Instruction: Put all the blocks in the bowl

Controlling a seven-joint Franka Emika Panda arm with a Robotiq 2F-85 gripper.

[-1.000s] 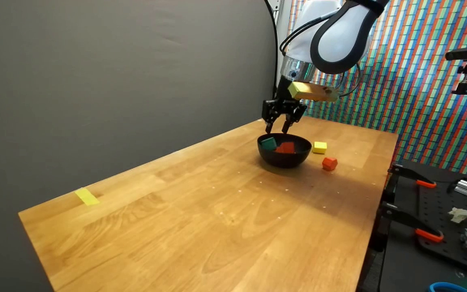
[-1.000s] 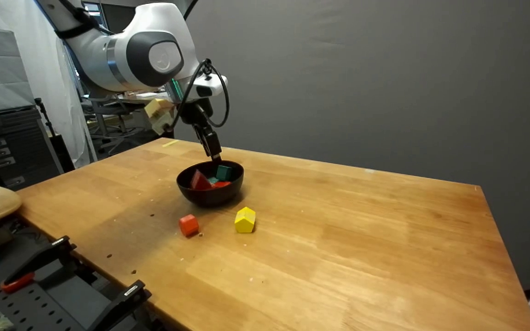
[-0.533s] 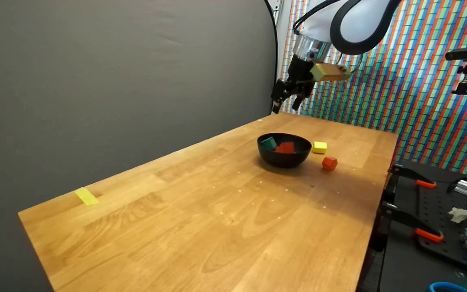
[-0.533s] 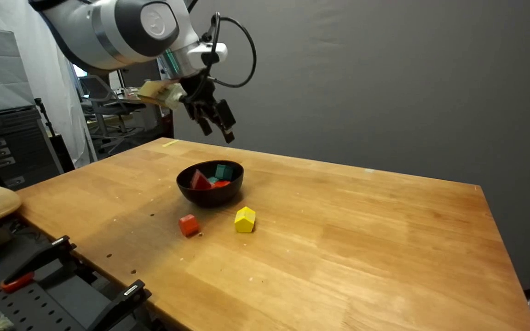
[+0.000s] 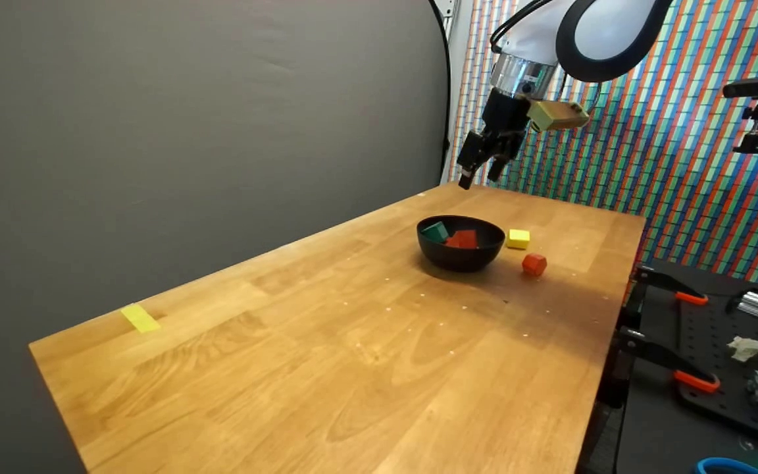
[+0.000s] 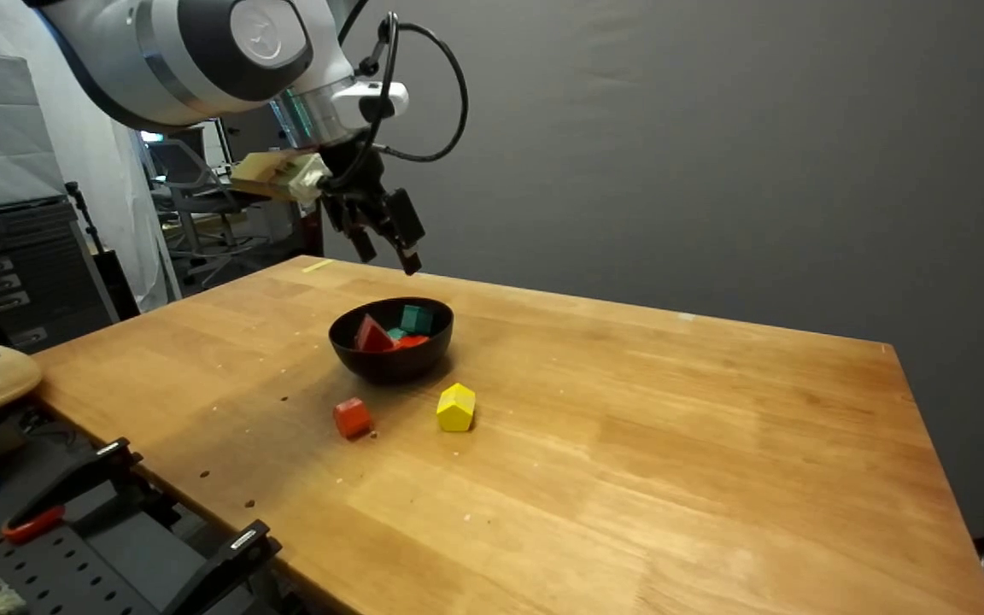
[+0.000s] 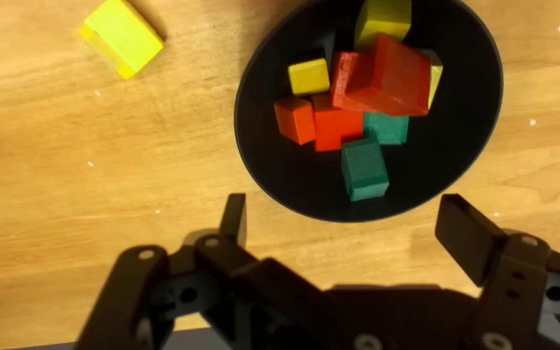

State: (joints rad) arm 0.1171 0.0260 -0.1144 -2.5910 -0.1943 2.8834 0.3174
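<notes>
in an exterior view the black two-fingered gripper (image 5: pixel 480 178) hangs above and apart from the round glossy black bowl (image 5: pixel 461 260), seemingly between picks. in an exterior view a yellow pentagonal block (image 6: pixel 455 408) and a red-orange faceted block (image 6: pixel 352 418) lie outside it, so the next move probably calls for lining up over either and descending. in the wrist view the jaws stand wide apart, gripping and touching nothing, while red, yellow and green blocks (image 7: pixel 353 95) sit inside the bowl.
</notes>
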